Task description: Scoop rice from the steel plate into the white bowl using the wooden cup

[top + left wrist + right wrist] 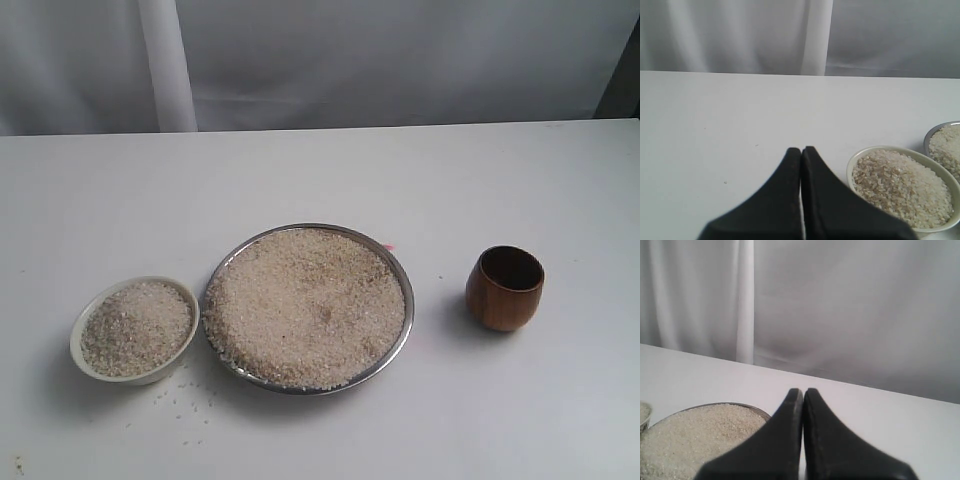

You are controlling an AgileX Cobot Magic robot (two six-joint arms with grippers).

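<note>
White tabletop [300, 170] has the plate [310, 227] of rice [305, 305] central, the bowl [130, 378] just beside it for a short tip, and the cup [505, 290] upright to its right, likely for the right gripper [803, 391], which like the left gripper [801, 150] is pinched closed and empty.

One steel plate [411, 305], one white bowl [135, 379], one wooden cup [505, 297], perhaps a dozen stray grains [185, 396].

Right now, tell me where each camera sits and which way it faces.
Exterior: above the table, looking down on white bowl, steel plate, wooden cup; no robot part shows.
Left wrist: low behind the shut left gripper, facing the curtain past the white bowl.
Right wrist: low behind the shut right gripper, facing steel plate and curtain.
Shared: all three show the steel plate.
</note>
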